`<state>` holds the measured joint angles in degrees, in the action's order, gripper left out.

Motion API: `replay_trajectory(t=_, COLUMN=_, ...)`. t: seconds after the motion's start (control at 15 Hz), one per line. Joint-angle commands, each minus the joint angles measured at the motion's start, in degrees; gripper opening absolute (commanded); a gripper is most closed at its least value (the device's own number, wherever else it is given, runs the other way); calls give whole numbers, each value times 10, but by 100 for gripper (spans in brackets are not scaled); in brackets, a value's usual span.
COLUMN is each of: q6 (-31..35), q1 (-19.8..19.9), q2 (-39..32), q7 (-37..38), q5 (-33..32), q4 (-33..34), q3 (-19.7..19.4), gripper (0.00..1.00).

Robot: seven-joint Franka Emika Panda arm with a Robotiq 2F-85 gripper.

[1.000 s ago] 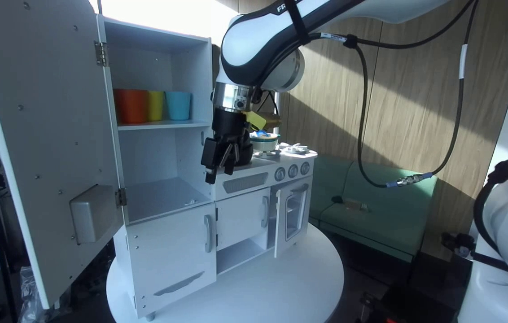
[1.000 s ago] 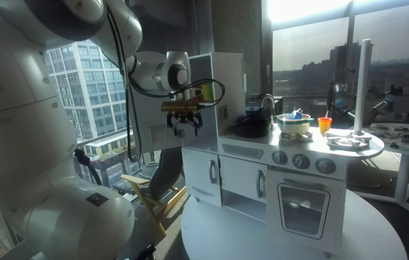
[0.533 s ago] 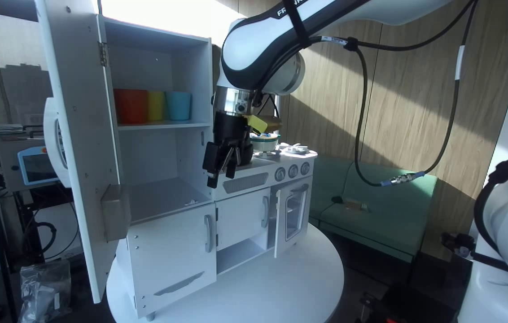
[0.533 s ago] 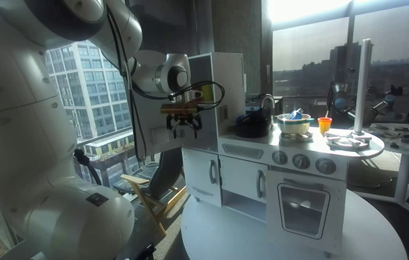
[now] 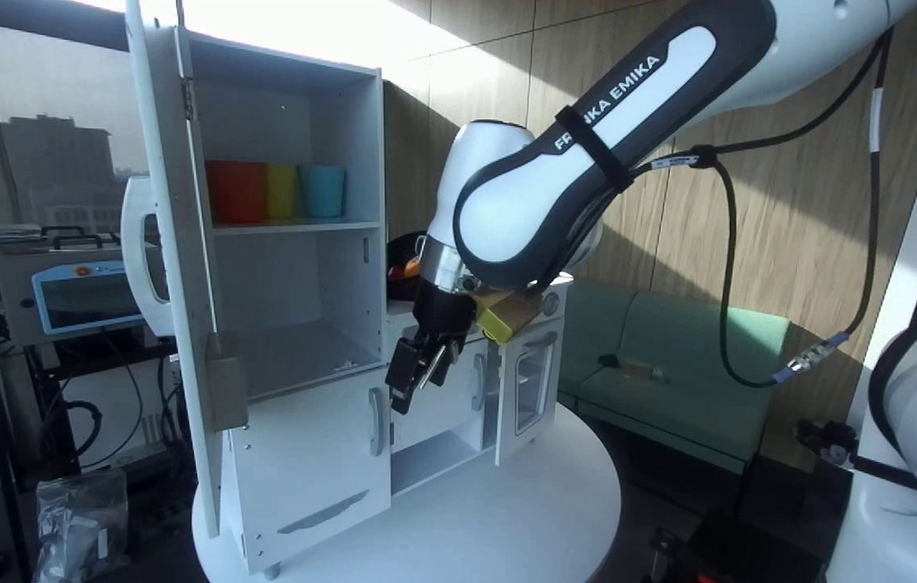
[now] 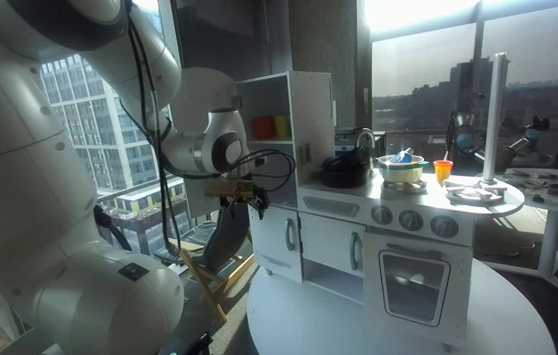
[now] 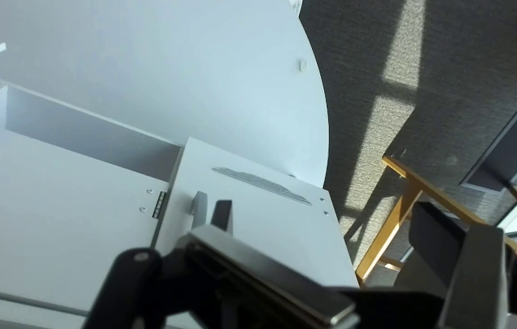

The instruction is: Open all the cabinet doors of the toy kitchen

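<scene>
Doors (image 5: 309,461) are white panels, some grey-handled, one windowed; the hand (image 7: 324,219) stands spread.

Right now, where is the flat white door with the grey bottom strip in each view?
In an exterior view: door, low, left of centre.
In an exterior view: door, just below centre.
Wrist view: door, below centre, partly covered.
Shared landmark: round white table, below the door; above in wrist view.

Toy kitchen (image 6: 365,212) on surface (image 6: 318,320). Pot (image 6: 400,173) on burner (image 6: 403,187), cup (image 6: 442,171) at its right in an exterior view. Three more cups (image 5: 281,191) on tower shelf (image 5: 296,228).
</scene>
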<state>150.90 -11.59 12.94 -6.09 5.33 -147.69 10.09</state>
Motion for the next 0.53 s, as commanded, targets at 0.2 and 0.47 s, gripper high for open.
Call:
replay_trajectory(t=0.2, q6=175, q1=69, q2=-10, q7=191, q5=-137, q4=-96, q3=71, gripper=100)
replay_trajectory(t=0.47, q6=199, q1=127, q2=-39, q7=249, q5=-209, q4=-91, q3=83, gripper=100)
